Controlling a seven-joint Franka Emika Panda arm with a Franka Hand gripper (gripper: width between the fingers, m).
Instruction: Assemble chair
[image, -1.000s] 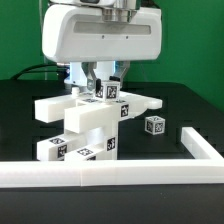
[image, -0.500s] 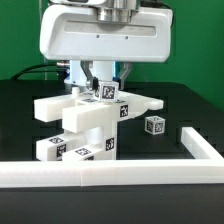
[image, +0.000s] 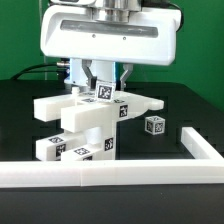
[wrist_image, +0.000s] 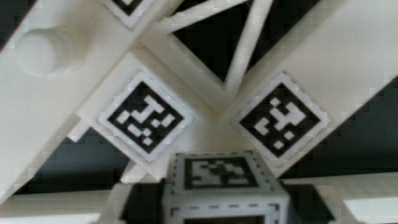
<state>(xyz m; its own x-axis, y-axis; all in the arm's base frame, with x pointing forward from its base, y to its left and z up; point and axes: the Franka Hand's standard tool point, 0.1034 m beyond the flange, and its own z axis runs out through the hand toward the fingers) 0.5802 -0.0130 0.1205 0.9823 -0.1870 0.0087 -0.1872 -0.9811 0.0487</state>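
Observation:
The chair (image: 92, 118) is a blocky white stack of tagged panels and legs at the middle of the black table. My gripper (image: 105, 84) hangs right above its top and is shut on a small white tagged block (image: 104, 91), which sits at the top of the structure; whether the two touch I cannot tell. In the wrist view the block (wrist_image: 221, 172) lies between my dark fingers (wrist_image: 150, 205), with my gripper (wrist_image: 222, 198) over two tagged white chair pieces (wrist_image: 146, 116) and crossing white bars. A loose tagged cube (image: 154, 125) stands on the table at the exterior view's right.
A long white border frame (image: 120, 169) runs along the front and turns back at the exterior view's right. The white hand body (image: 108, 38) hides the rear of the scene. A green wall stands behind.
The hand has grown larger in the exterior view. The held block has turned. The chair has shifted slightly to the left; the loose cube has not moved.

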